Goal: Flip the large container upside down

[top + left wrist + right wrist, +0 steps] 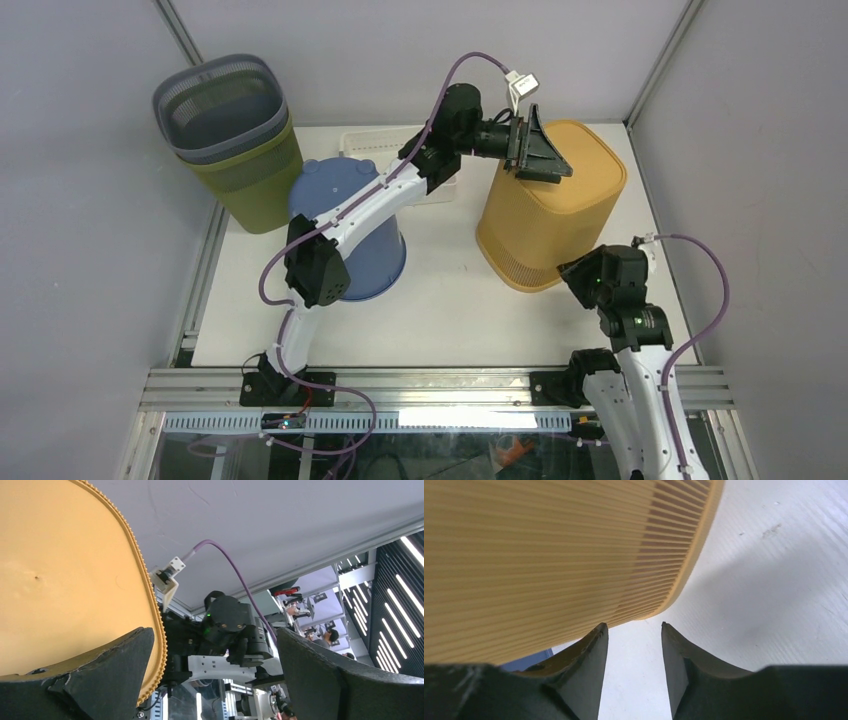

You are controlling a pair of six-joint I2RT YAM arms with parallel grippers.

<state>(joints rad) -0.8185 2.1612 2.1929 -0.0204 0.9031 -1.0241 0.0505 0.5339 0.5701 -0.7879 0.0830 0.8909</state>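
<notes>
The large container (555,205) is an orange-yellow bin standing at the right of the table with its closed base up and its slatted rim down. My left gripper (543,150) hangs wide open over the far left edge of that base. In the left wrist view the container's (60,570) beaded edge runs beside one finger (100,680), and the left gripper (212,635) holds nothing. My right gripper (575,270) sits low at the near rim. It (634,625) is open, with only bare table between its fingers and the ribbed container wall (549,555) just above its left finger.
A blue bucket (365,240) stands upside down under the left arm. A grey basket (220,105) is nested in an olive one (255,190) at the back left. A white tray (372,142) lies at the back. Walls close in on the table (440,320) on three sides.
</notes>
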